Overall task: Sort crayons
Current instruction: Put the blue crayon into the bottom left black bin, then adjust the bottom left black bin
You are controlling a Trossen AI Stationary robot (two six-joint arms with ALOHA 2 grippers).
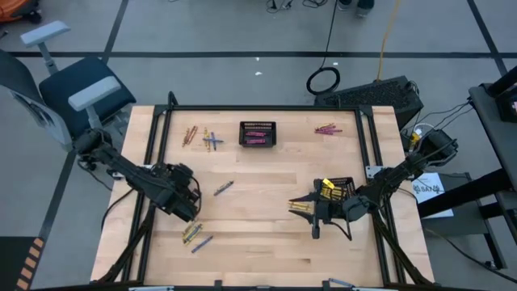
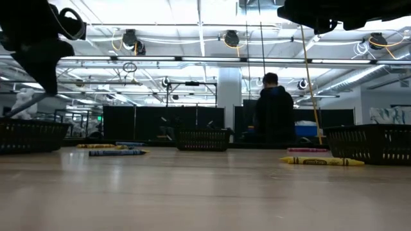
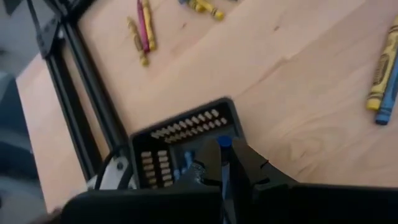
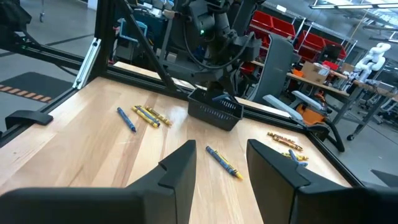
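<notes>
My left gripper (image 3: 227, 163) is shut on a blue crayon (image 3: 224, 142). It hangs over the left black mesh basket (image 3: 186, 134), which holds blue crayons; in the high view the arm (image 1: 184, 198) hides that basket. My right gripper (image 4: 222, 152) stands open and level near the table's right side (image 1: 311, 212), with nothing between its fingers. Loose crayons lie flat on the wood: a blue-and-yellow pair (image 1: 223, 187) mid-table, a yellow and blue cluster (image 1: 195, 235) near the front left, gold and blue ones (image 1: 202, 137) at the far left, and pink ones (image 1: 327, 128) at the far right. My left gripper pinches the blue crayon between its two fingers. The crayon's blue end (image 3: 224, 141) sticks out at the fingertips, and a blue strip runs back between them. The fingers slant downward. The crayon is lifted clear, above the left basket's open top.
A black basket (image 1: 257, 133) with pink crayons stands at the far centre. Another black basket (image 1: 339, 189) with yellow crayons sits just behind my right gripper. Black frame rails (image 1: 153, 153) run along the table's sides. A person (image 2: 274, 109) stands in the room beyond the table.
</notes>
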